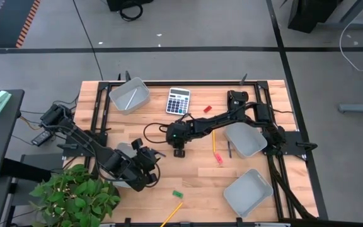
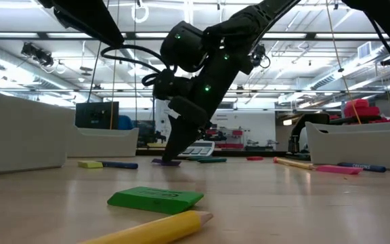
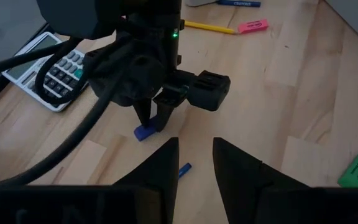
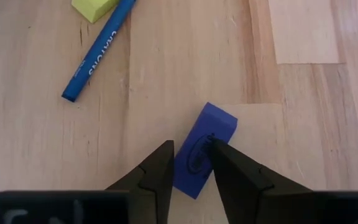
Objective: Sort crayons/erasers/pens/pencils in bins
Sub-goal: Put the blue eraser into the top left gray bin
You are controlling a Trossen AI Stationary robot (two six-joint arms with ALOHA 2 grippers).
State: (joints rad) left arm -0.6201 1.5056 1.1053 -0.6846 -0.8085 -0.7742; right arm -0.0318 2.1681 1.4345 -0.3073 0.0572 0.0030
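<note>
Blue eraser (image 4: 202,151) flat on worktop (image 1: 200,183) near centre, just near of calculator (image 1: 178,100). Right gripper (image 4: 190,167) down over it, fingers apart, straddling eraser, tips touching worktop; not lifted. Blue crayon (image 4: 98,50) and yellow eraser (image 4: 94,7) lying just beside. Left gripper (image 3: 196,160) hovering nearby w/ fingers apart, holding nothing. Green eraser (image 2: 156,198) at near edge beside pencil (image 2: 151,230).
</note>
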